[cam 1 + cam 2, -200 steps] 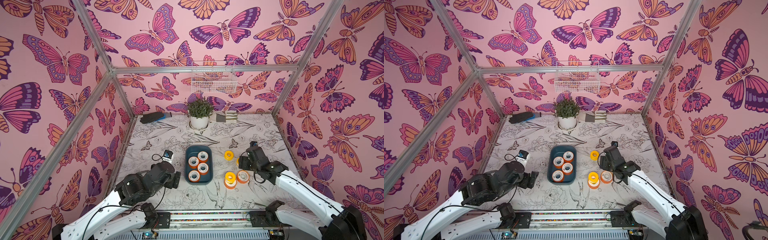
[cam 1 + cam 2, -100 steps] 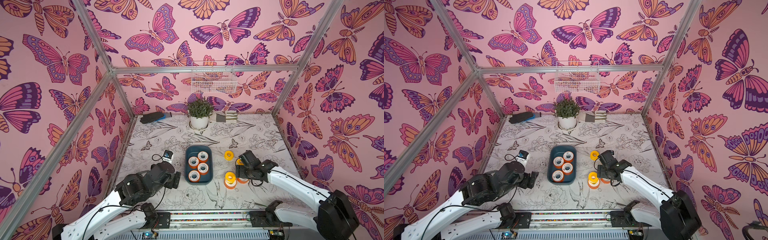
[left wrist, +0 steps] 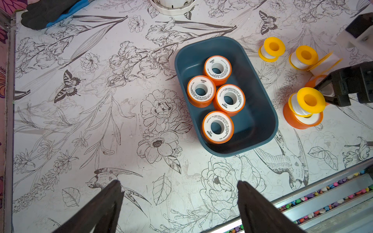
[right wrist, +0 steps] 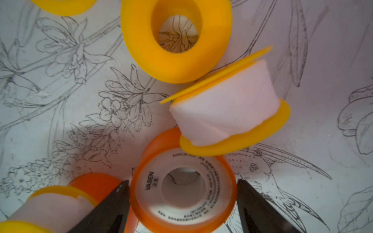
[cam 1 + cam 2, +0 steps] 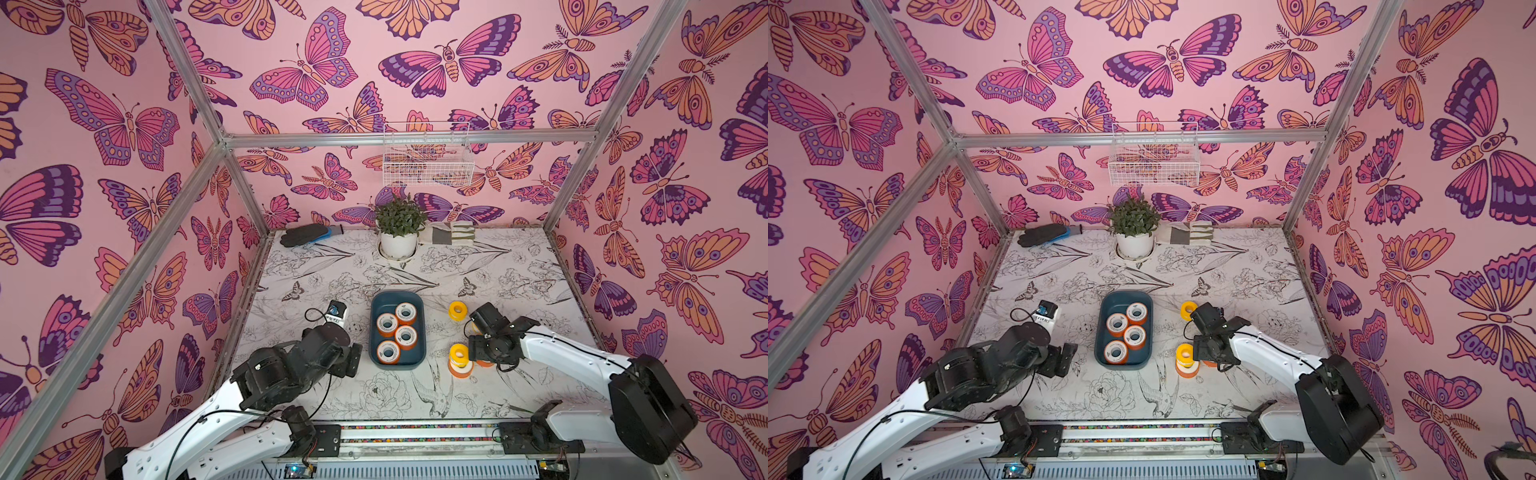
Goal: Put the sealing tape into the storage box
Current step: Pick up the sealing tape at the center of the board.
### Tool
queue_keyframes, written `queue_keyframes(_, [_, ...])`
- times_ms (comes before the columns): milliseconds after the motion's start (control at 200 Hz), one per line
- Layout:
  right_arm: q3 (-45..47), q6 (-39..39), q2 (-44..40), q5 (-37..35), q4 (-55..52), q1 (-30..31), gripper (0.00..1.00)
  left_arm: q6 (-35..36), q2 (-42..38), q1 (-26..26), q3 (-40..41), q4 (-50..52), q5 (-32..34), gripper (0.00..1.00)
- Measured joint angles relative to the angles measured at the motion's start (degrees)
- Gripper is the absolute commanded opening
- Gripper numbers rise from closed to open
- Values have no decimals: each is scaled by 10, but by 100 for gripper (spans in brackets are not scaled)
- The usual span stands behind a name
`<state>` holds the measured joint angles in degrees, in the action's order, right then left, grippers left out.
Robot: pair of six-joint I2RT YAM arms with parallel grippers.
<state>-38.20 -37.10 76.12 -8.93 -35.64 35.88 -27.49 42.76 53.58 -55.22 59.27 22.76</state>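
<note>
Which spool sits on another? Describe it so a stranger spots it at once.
Start at the blue tray mid-table. Just off its near corner, on the robot's right, stands a yellow spool. It alone is stacked on an orange spool.

My two top views come from paired lenses high above my base. They look down and forward over the whole desk (image 5: pixel 316 266) and both arms, and share nearly everything. My left wrist camera looks down from well up, past my left pincer (image 3: pixel 178 181), with the box (image 3: pixel 260 113) ahead of it. My right wrist camera sits very close, showing an orange spool (image 4: pixel 212 191) between the fingers of my right pincer (image 4: pixel 181 181). The left wrist view also takes in that patch.
</note>
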Motion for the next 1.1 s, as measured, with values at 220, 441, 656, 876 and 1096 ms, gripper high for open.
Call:
queue_keyframes(220, [-17,2,39,2,-2,0,83,0,-1,0,0,0,0,93])
queue_keyframes(441, [-41,18,65,16,-2,-7,81,0,1,0,1,0,0,93])
queue_keyframes(656, [-45,28,75,20,-2,-10,74,0,1,0,1,0,0,93])
queue_keyframes(876, [-47,31,76,20,-2,-10,66,0,6,0,1,0,0,93])
queue_keyframes(1096, [-47,36,75,20,-2,-10,67,0,9,0,1,0,0,93])
